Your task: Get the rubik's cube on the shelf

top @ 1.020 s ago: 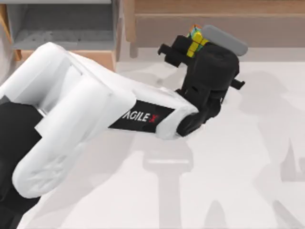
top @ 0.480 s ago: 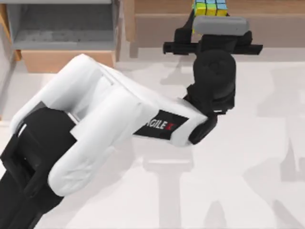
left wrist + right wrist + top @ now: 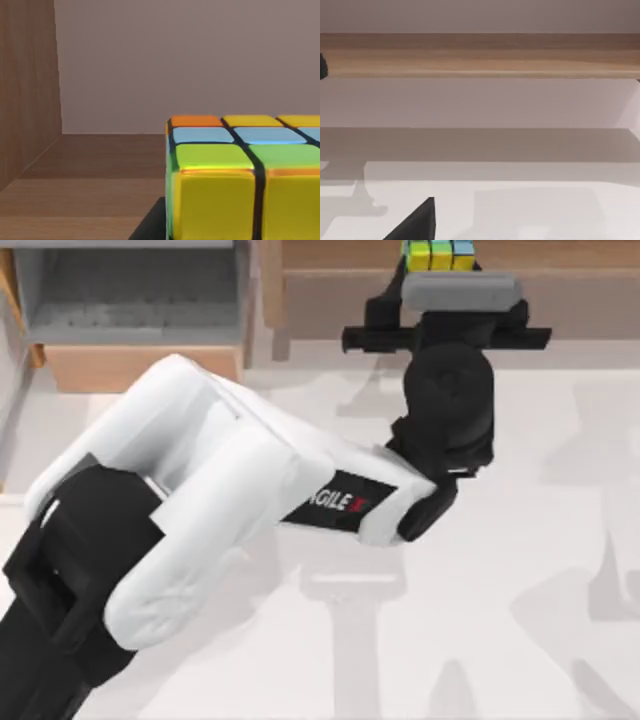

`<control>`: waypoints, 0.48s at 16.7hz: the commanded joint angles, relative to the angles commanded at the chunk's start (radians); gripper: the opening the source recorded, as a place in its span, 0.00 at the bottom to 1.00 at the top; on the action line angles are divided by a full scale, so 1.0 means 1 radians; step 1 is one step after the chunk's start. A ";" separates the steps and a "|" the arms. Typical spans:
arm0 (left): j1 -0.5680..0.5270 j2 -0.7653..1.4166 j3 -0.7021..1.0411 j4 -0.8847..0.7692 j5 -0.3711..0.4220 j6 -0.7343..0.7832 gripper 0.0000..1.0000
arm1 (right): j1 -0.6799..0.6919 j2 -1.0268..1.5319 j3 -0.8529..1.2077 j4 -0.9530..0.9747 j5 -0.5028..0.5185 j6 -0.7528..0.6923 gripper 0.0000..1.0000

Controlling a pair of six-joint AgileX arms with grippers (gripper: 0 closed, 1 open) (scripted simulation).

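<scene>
Since half a second ago almost nothing has moved: the left arm has crept only a tiny bit forward, and the little cube has slid a hair deeper over the wood. A second ago the arm was much farther back, with the cube tipped and short of the shelf.

The left gripper (image 3: 440,268) reaches out over the front of the shelf. From above, a grey block and the black wrist hide its fingers, so I cannot tell whether they are squeezed on the cube or pulled apart.

The small rubik's cube of bright yellow, green and blue tiles with dark lines (image 3: 438,253) sits right at the gripper's tip. In the left wrist view the rubik's cube (image 3: 245,180) is very close and level, with a dark bit of the gripper under its lower corner.

Around it is the long brown wooden shelf (image 3: 330,254). The left wrist view shows its board (image 3: 95,170), a wooden side wall and a plain grey-brown back. The cube looks to be over that board, inside the shelf.

I think the job is nearly done. What is left, I guess, is to let go, if that has not happened, and pull the arm back without knocking the cube.

The right gripper (image 3: 415,222) is parked low over the white table (image 3: 520,210), well away from the cube.
</scene>
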 joint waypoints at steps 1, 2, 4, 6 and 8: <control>0.002 0.006 0.009 -0.007 0.003 -0.001 0.00 | 0.000 0.000 0.000 0.000 0.000 0.000 1.00; 0.006 0.016 0.027 -0.019 0.007 -0.003 0.00 | 0.000 0.000 0.000 0.000 0.000 0.000 1.00; 0.019 0.041 0.084 -0.051 0.017 -0.007 0.00 | 0.000 0.000 0.000 0.000 0.000 0.000 1.00; 0.034 0.067 0.140 -0.086 0.028 -0.012 0.00 | 0.000 0.000 0.000 0.000 0.000 0.000 1.00; 0.048 0.089 0.193 -0.120 0.040 -0.018 0.00 | 0.000 0.000 0.000 0.000 0.000 0.000 1.00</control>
